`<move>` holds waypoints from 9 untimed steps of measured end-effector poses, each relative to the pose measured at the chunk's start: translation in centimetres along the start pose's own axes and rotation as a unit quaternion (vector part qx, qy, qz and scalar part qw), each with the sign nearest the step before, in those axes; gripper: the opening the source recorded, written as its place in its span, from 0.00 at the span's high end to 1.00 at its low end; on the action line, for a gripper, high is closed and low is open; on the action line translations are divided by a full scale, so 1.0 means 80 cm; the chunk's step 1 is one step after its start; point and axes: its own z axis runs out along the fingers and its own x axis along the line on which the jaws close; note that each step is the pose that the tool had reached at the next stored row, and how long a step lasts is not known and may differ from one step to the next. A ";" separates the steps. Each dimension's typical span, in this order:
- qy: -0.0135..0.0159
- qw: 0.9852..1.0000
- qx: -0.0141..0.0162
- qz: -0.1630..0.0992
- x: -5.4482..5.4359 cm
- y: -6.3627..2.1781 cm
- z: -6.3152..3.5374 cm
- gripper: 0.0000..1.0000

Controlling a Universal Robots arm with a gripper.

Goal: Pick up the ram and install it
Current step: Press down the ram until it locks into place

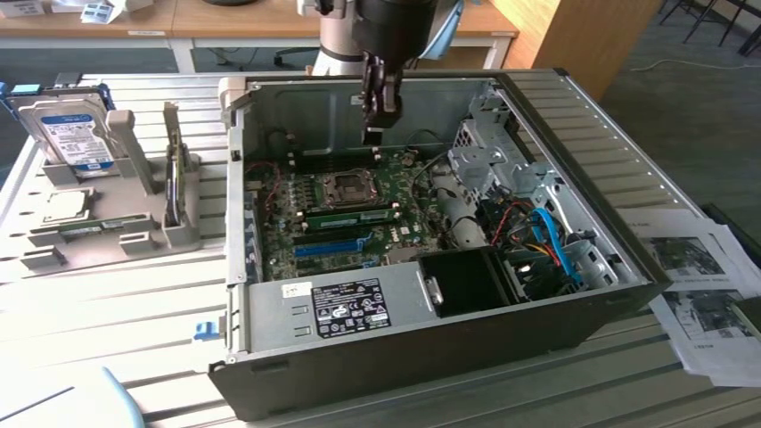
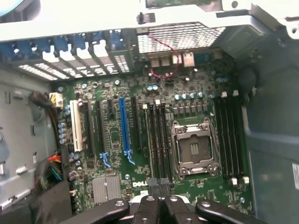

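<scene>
Lying in the grey holder point(image 1: 143, 234) on the tabletop point(image 1: 119, 312), what we take for the ram point(image 1: 77, 229) sits well apart from our claw point(image 1: 374, 134). The claw hangs over the motherboard point(image 1: 393, 234) inside the open case point(image 1: 416, 343), fingers pressed together on nothing we can see. We judge a clean pickup needs them squared across the stick's long edges.

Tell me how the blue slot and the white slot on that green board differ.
The blue slot is about as long as the white slot. The blue slot ends in a small blue clip; I see none on the white slot. Both are narrow, empty and lie parallel on the motherboard.
</scene>
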 end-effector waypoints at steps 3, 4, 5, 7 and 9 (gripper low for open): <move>-0.001 1.000 0.000 0.023 0.000 0.000 0.000 0.91; -0.001 1.000 0.000 0.031 0.000 0.000 0.000 0.91; -0.002 0.999 0.001 0.039 0.000 0.000 0.000 0.91; -0.002 0.998 0.001 0.055 0.000 0.000 0.000 0.91; -0.003 0.997 0.001 0.072 0.000 0.000 0.000 0.91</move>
